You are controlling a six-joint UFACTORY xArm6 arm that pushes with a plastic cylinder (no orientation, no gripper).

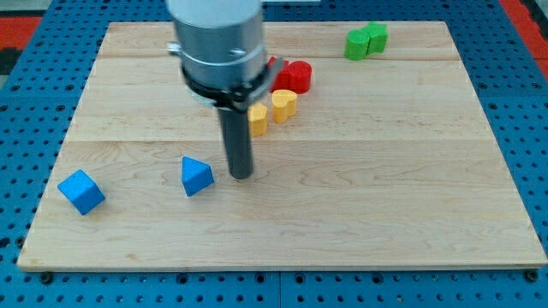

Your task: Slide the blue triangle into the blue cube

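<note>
The blue triangle [196,175] lies on the wooden board [360,197] at the view's lower left. The blue cube [81,191] sits further left, near the board's left edge, a clear gap away from the triangle. My tip [242,175] stands just to the right of the blue triangle, a small gap from it, at about the same height in the view.
Two yellow blocks [274,109] sit above the tip, partly behind the rod. Two red blocks [293,77] lie just above them. Two green blocks [366,40] sit close together at the view's top right. The arm's grey body [216,43] covers the board's top centre.
</note>
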